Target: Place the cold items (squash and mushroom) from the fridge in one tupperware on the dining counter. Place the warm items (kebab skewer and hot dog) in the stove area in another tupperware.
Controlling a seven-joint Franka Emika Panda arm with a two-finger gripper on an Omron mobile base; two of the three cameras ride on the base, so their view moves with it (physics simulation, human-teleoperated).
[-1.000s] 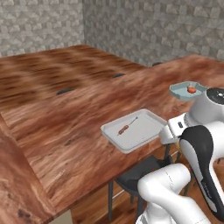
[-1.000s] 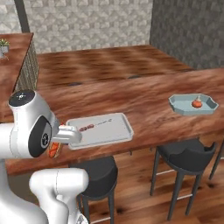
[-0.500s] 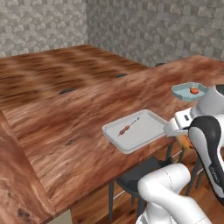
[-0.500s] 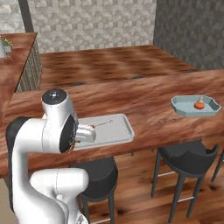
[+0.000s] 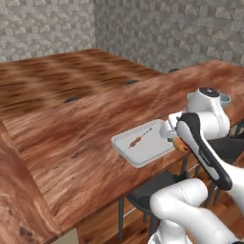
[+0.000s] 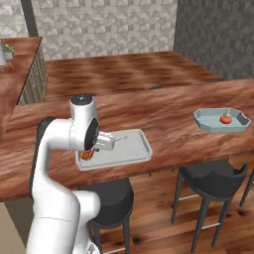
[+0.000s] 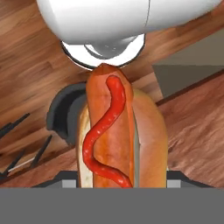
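Wood-grain brown covers the long dining surface (image 5: 81, 128) in the left base view, where a pale grey tupperware (image 5: 143, 145) sits near the front edge with the kebab skewer (image 5: 139, 138) lying slantwise inside it. The white arm bends in from the right, and a bit of the orange hot dog (image 5: 180, 143) peeks out just beside the tray's right end, under the arm.

In the right base view the same tray (image 6: 130, 149) lies ahead of the arm, and the hot dog (image 6: 87, 154) shows at the tray's left end, below the hand. A second, blue-grey tupperware (image 6: 203, 121) stands well apart to the right, with a small orange-and-white item (image 6: 225, 118) in it. Dark stools (image 6: 211, 178) stand below the surface.

In the hand view the hot dog (image 7: 117, 135), with its red sauce squiggle, is clasped in the pincer (image 7: 120, 179), over a dark stool (image 7: 61, 116) and wooden floor (image 7: 30, 70).
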